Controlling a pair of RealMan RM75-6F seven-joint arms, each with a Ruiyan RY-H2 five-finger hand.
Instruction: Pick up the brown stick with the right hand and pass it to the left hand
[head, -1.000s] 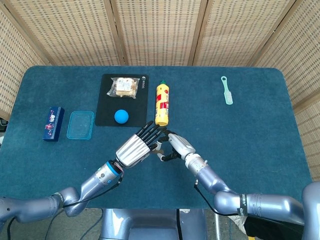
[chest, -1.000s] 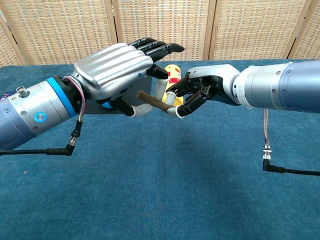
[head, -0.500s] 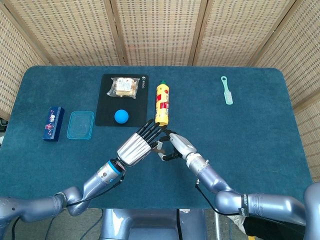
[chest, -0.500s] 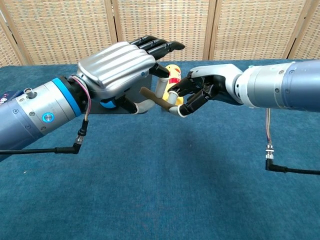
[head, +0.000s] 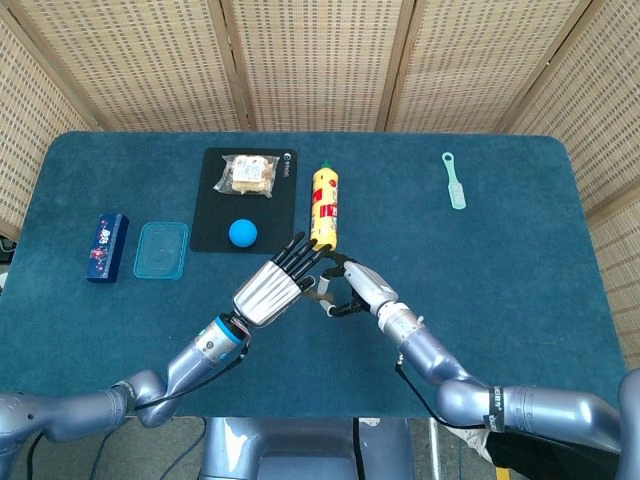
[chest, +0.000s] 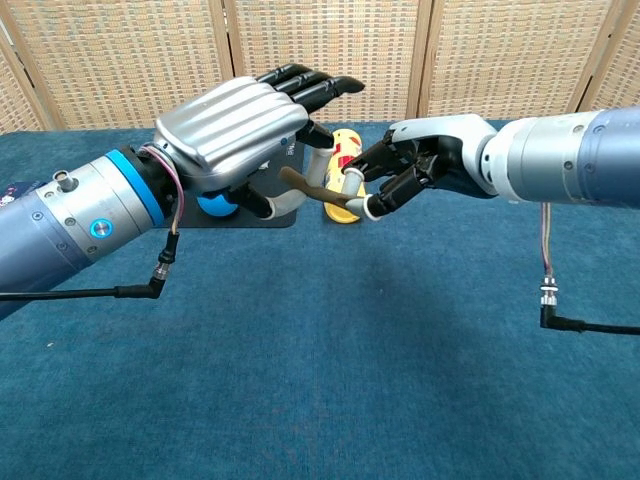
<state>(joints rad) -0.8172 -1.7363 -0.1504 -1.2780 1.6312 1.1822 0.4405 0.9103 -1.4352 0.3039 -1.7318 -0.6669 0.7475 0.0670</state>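
The brown stick (chest: 312, 189) hangs in the air over the table's middle, pinched at its right end by my right hand (chest: 408, 169). In the head view only a bit of the stick (head: 321, 297) shows between the two hands. My left hand (chest: 238, 131) has its palm against the stick's left end, fingers stretched out straight above it and thumb below it; the hand is closing round the stick. From above, my left hand (head: 272, 289) and right hand (head: 357, 288) meet fingertip to fingertip just in front of the yellow bottle.
A yellow bottle (head: 324, 207) lies just behind the hands. Left of it a black mat (head: 212, 222) carries a blue ball (head: 243, 233) and a wrapped snack (head: 250, 173). A teal lid (head: 162, 250) and a blue box (head: 106, 247) sit further left; a green brush (head: 454, 180) lies far right.
Both hands have barely moved with the stick. The left thumb and forefinger have closed in on the stick's left end.
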